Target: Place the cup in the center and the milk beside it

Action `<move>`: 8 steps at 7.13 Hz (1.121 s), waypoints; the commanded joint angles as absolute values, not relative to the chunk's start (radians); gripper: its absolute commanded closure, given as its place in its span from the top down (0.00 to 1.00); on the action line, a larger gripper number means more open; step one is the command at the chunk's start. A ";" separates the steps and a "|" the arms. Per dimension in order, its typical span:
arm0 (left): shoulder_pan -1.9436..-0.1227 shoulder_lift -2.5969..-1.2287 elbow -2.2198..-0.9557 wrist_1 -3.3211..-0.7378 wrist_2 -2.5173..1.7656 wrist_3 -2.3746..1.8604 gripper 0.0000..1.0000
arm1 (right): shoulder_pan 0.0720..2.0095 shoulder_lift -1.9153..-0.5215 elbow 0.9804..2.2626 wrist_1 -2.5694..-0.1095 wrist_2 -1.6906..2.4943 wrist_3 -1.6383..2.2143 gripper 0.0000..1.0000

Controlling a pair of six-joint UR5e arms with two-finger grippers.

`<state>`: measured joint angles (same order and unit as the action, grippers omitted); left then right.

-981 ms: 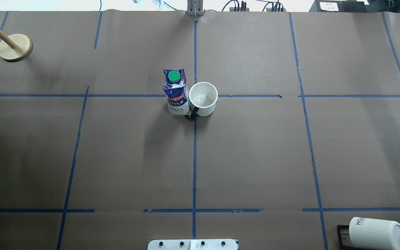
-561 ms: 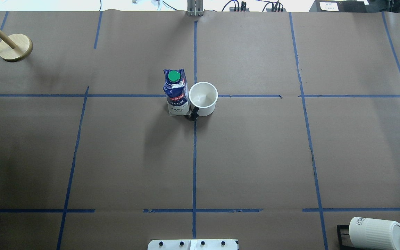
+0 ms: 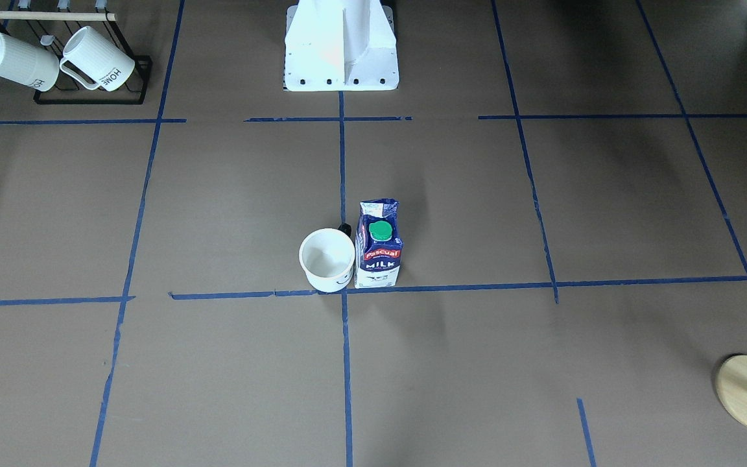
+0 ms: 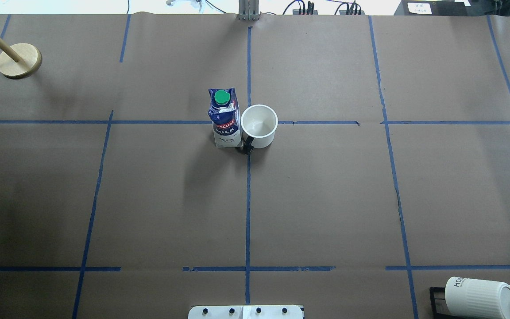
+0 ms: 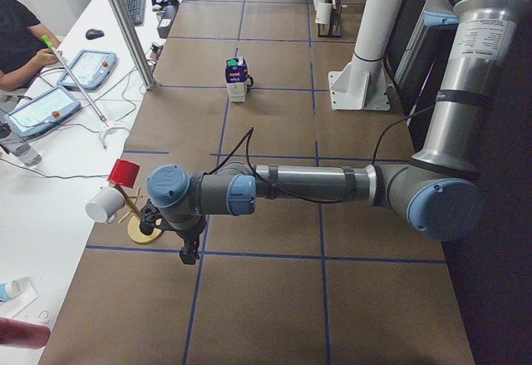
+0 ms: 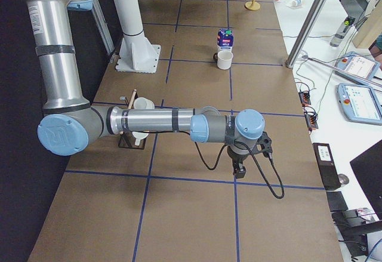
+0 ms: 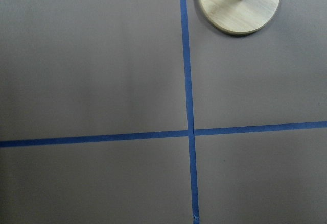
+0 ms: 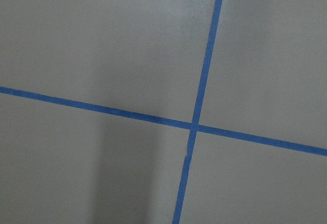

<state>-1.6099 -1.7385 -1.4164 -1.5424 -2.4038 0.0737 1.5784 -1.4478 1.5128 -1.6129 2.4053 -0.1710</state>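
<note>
A: Where is the cup (image 4: 259, 125) sitting?

B: It is standing upright, mouth up, right at the center (image 3: 344, 292). Its base is lying just on the robot's right of the tape crossing, and its black handle is pointing toward the robot.

A: And the milk (image 4: 225, 117)?

B: It is standing upright just beside the cup, on the robot's left of it, with the green cap on top. Whether the two are touching, I cannot tell.

A: How are the jaws standing?

B: The left gripper (image 5: 189, 251) is showing only in the left side view. It is hanging high over the table (image 4: 326, 199) at the robot's left end, near the stand (image 4: 19, 60). Its jaws are wide apart. Its wrist camera is looking down on tape lines and the stand's base.

A: The right gripper (image 6: 239, 170)?

B: It is showing only in the right side view, pointing down over the table's other end, past the rack (image 3: 91, 101). Its jaws are just as wide apart. Its wrist camera is showing only brown paper and crossing tape.

A: So where is the pair lying relative to the jaws?

B: It is sitting mid-table, well apart from both, with one gripper out toward each end and neither one touching it.
</note>
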 commanded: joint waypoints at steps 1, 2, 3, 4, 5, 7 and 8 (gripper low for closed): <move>-1.608 -1.712 -1.445 -1.539 -2.401 0.071 1.00 | 1.578 -1.453 1.517 -1.609 2.402 -0.170 1.00; -1.606 -1.712 -1.445 -1.540 -2.399 0.071 1.00 | 1.578 -1.453 1.519 -1.608 2.404 -0.172 1.00; -1.606 -1.712 -1.466 -1.537 -2.399 0.071 1.00 | 1.577 -1.450 1.520 -1.603 2.408 -0.172 1.00; -1.606 -1.712 -1.470 -1.537 -2.405 0.072 1.00 | 1.562 -1.450 1.526 -1.601 2.407 -0.173 1.00; -1.605 -1.712 -1.465 -1.542 -2.410 0.072 1.00 | 1.560 -1.453 1.529 -1.600 2.408 -0.178 1.00; -1.586 -1.713 -1.454 -1.552 -2.404 0.078 1.00 | 1.560 -1.489 1.598 -1.601 2.407 -0.172 1.00; -1.586 -1.713 -1.462 -1.551 -2.410 0.083 1.00 | 1.560 -1.502 1.597 -1.601 2.408 -0.173 1.00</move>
